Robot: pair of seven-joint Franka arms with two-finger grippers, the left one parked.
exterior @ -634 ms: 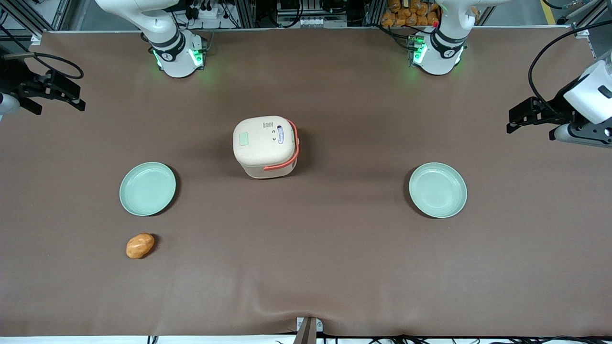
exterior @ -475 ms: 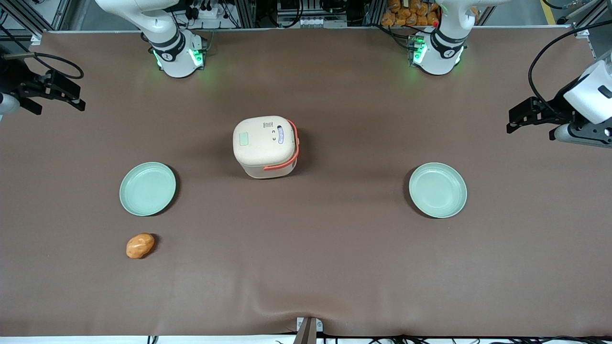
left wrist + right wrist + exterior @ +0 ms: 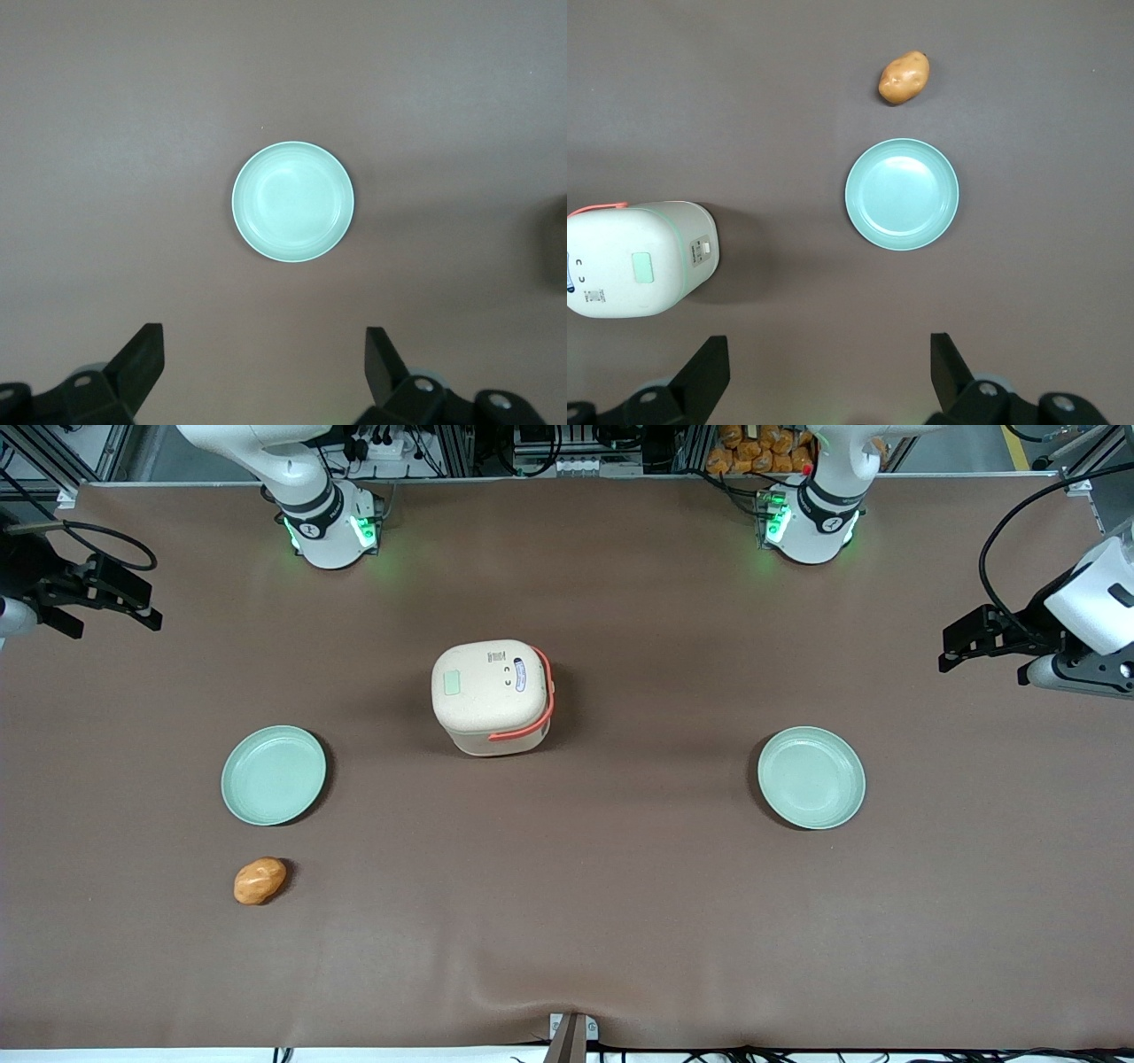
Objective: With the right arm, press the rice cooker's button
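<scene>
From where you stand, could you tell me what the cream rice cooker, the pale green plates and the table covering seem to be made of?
The cream-beige rounded rice cooker looks like matte speckled plastic, its orange-red handle band smooth.

Both pale green round plates show soft glare, so glazed ceramic or melamine.

The brown table covering looks like dull, slightly wrinkled sheet.

The right arm's black end effector, open, hangs at the working arm's table edge.

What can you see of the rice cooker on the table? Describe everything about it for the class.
The rice cooker is a small cream-beige rounded cube standing upright on the brown table, mid-table between two green plates. An orange-red handle band wraps its top edge, and a pale green rim shows below the lid. The lid, which appears closed, carries the pale green button, two dark dots and an oval blue-white label. Nothing touches it; the open gripper hovers well away, toward the working arm's end.
</scene>
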